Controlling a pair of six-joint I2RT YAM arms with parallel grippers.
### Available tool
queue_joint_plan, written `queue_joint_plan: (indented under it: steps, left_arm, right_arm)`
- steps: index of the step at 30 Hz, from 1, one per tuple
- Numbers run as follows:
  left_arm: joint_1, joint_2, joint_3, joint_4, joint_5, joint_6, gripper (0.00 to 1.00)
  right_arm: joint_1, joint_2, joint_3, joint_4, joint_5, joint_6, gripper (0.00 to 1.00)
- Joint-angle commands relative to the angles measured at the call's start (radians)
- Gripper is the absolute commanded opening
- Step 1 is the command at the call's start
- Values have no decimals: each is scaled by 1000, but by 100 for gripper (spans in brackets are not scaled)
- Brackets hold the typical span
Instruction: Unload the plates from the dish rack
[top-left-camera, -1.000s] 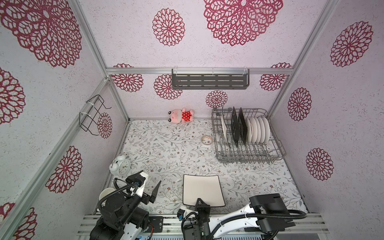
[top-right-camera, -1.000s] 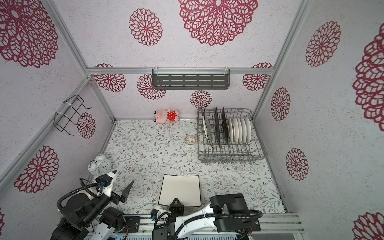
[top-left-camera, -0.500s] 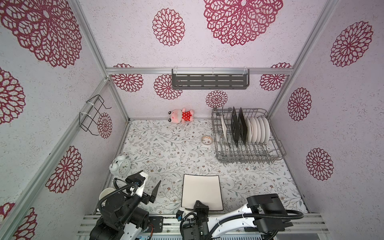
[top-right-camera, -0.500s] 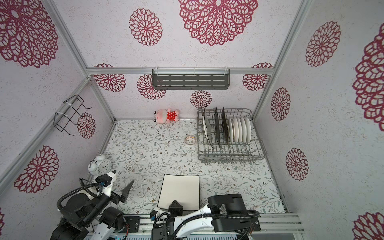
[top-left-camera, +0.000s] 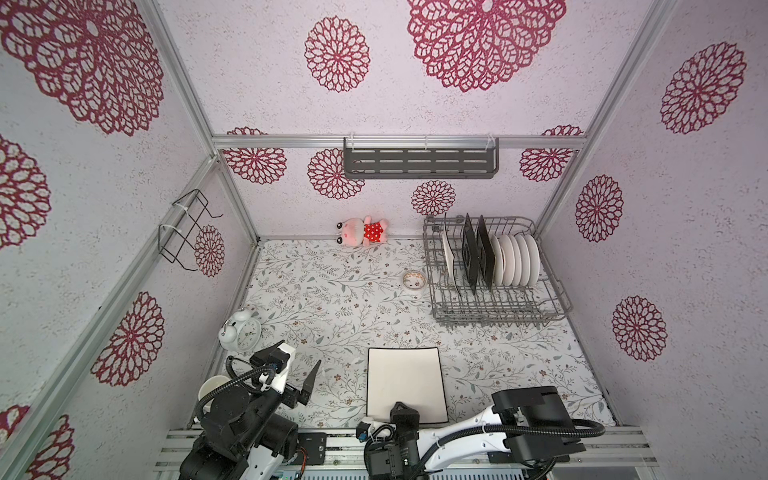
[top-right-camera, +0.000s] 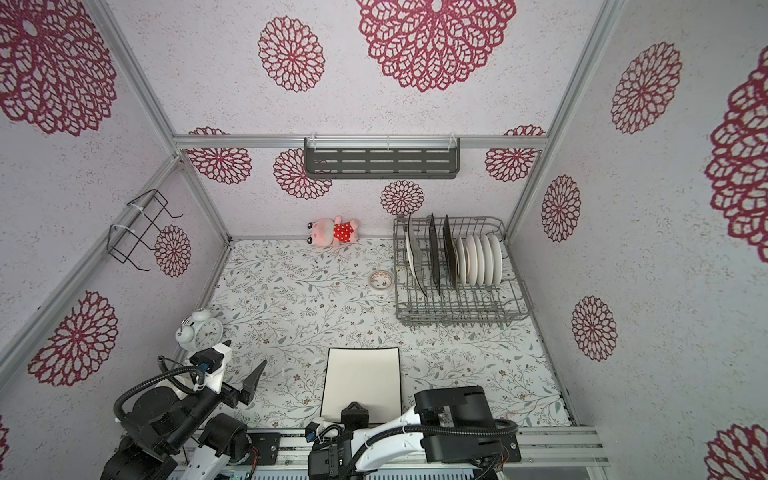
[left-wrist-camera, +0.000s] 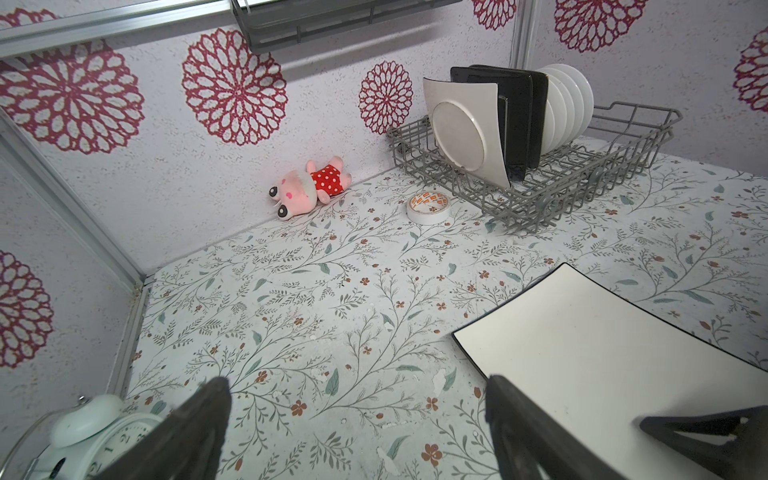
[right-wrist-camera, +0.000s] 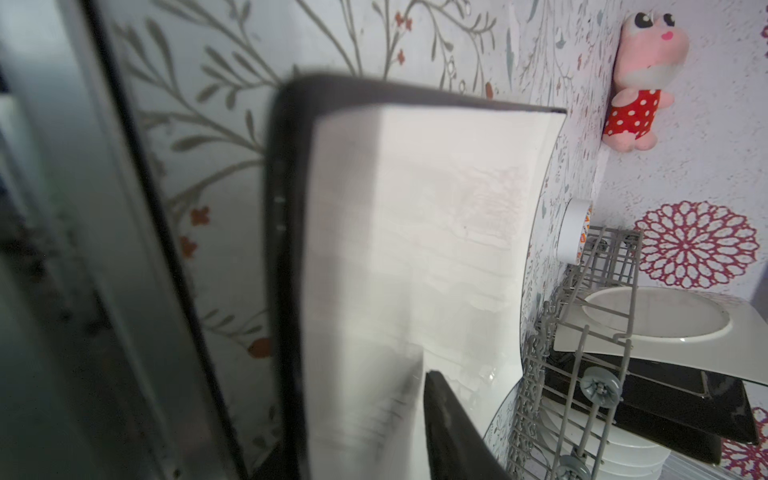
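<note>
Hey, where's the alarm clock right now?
In both top views the alarm clock stands at the left edge of the table, just beyond the white mug.

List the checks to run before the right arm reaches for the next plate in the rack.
1. White square plate lies flat on the table: ok.
2. Right gripper clear of that plate: cannot tell; it sits at the plate's near edge.
3. Left gripper open and empty: ok.
4. Dish rack emptied: not ok; square and round plates stand in it.
5. Small round item out of the reach path: probably ok; it lies on the table beside the rack, outside it.
</note>
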Motion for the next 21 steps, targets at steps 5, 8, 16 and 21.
queue_joint_plan:
  steps: [5,8,16,21]
  left_arm:
    - [-8,-14,-6,36,-22,4,97]
    - [-7,-14,-8,36,-24,4,97]
    - [-8,-14,-14,41,-34,11,97]
    - [-7,-14,-14,42,-33,12,98]
  right_arm:
    - [-30,-72,-25,24,-26,-47,45]
    - [-37,-78,-36,29,-39,-73,49]
    - [-55,-86,-57,58,-85,-121,54]
    - [-60,-109,-81,56,-115,-145,61]
